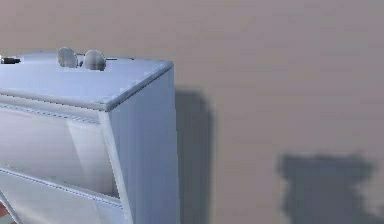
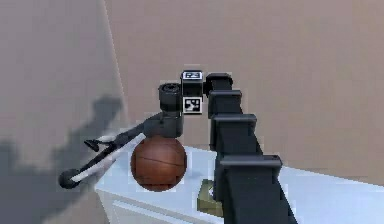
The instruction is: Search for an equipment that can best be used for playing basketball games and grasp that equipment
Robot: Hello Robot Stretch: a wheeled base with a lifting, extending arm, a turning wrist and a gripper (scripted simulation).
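1. Nearest, the dark square-section arm [image 2: 245, 165] rises from 6 o'clock over the white flat-topped surface [image 2: 330, 195]. A small olive block [image 2: 210, 196] lies against the arm's 9 o'clock side, so any draw-back should stay level and clear of it.
2. The orange-brown round basketball [image 2: 158, 163] is at the surface's left end, at about 7 o'clock from the two white marker squares [image 2: 192, 90].
3. The claw [image 2: 88, 160] sends its thin fingers out toward 8 o'clock, past the ball's upper left. I can see the claw plainly against the wall, and it does not hold the ball.
4. The step in hand looks like the grasp itself. The ball is smooth and near an edge, so a glancing touch may roll it off. The grip should take it across its widest part, then lift straight up before retracting.
5. Farther off in the forward view, a pale blue-grey boxy cabinet [image 1: 140, 130] carries a pair of glasses with round grey lenses at 11 o'clock, before a plain brown wall [image 1: 280, 70].
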